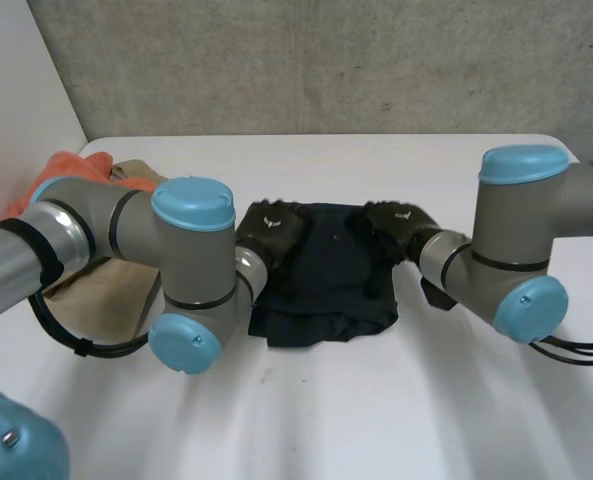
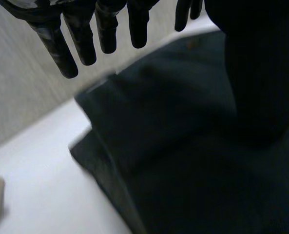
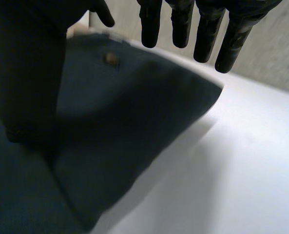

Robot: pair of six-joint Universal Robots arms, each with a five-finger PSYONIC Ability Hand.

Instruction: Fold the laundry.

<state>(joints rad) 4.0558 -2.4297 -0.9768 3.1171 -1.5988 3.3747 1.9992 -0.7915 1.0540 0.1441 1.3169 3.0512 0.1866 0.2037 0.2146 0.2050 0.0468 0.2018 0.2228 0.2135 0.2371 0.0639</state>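
Left robot hand (image 1: 271, 228) released, fingers (image 2: 86, 44) straight over side edge of dark garment (image 1: 331, 275). Right robot hand (image 1: 396, 222) released likewise at opposite edge. Small tan mark (image 3: 110, 58) near right fingertips, unreadable. Garment on white worktop (image 1: 376, 400); orange and beige clothes (image 1: 71, 168) beyond left robot hand.

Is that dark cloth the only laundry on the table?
No, an orange garment and a beige one lie beside the left arm.
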